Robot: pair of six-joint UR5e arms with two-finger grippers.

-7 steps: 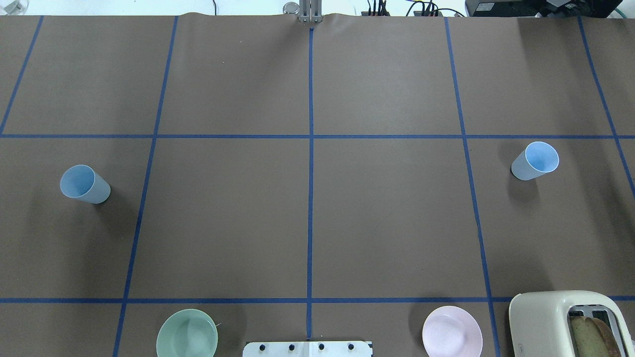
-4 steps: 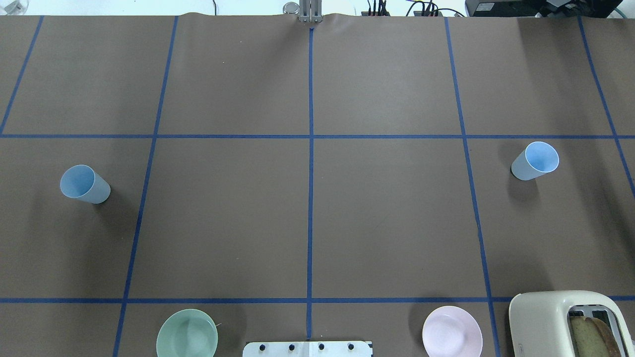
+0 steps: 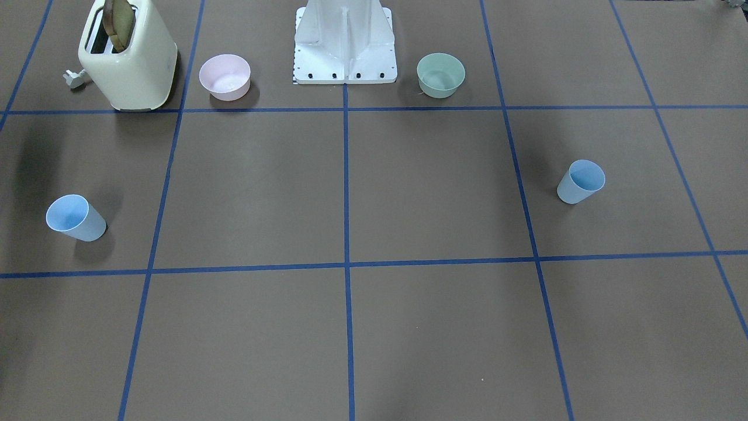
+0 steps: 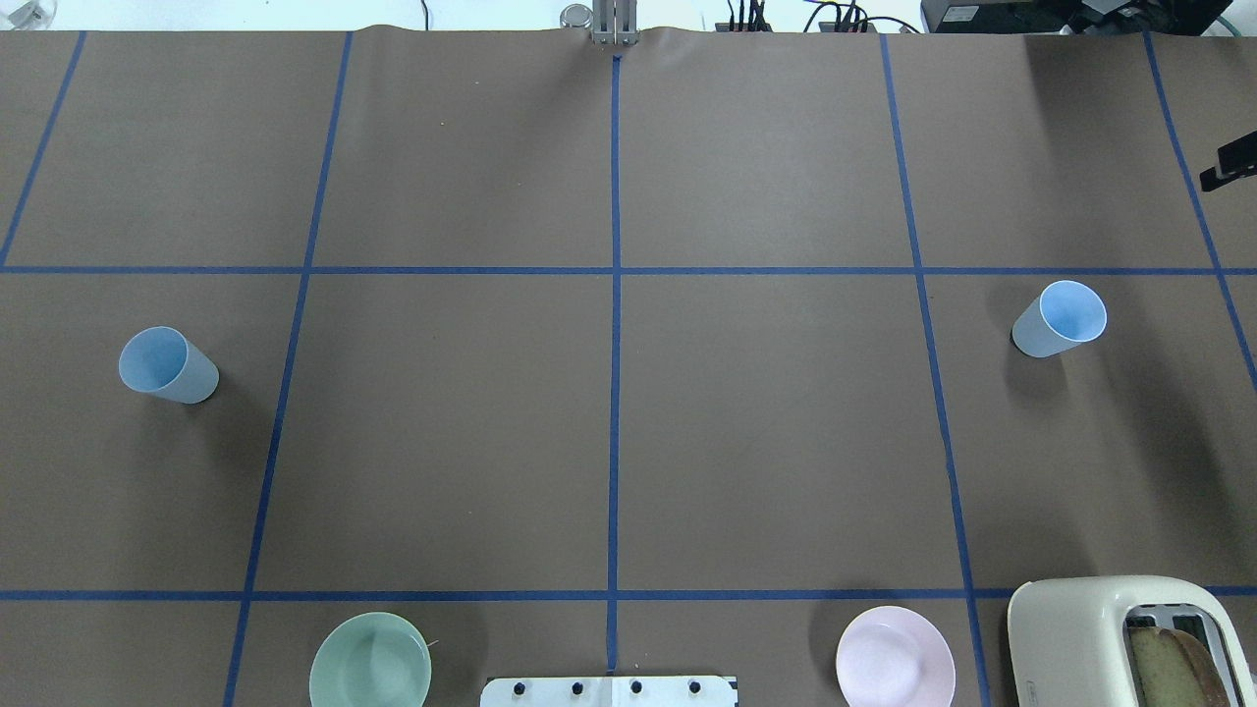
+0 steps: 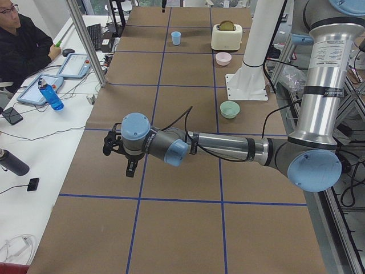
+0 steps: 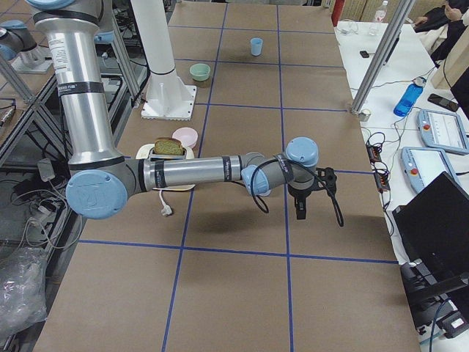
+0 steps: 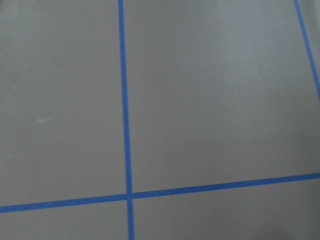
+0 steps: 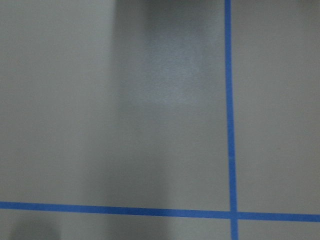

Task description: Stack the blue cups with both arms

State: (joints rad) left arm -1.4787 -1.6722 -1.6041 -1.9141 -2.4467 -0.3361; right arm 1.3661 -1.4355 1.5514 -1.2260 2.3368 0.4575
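Standing mouth-up on the brown table cover, both cups, well apart. The left-side blue cup is in the outer taped square of the middle row on the robot's left. The right-side blue cup is in the outer square of the same row on its right. The front view shows the same layout mirrored (left-side cup on that view's right). Neither cup is stacked or gripped.

The left arm stretches low and level over the table, left gripper pointing down above the cover. It shows only from the side camera, and the jaws are spread. The right arm reaches out likewise, right gripper pointing down over the cover; its jaws are spread too. A black sliver pokes in at the overhead view's right edge, unclear which part.

Both wrist cameras show only cover and blue tape lines. Near the white base: green bowl on the left side, pink bowl and cream toaster with bread on the right.
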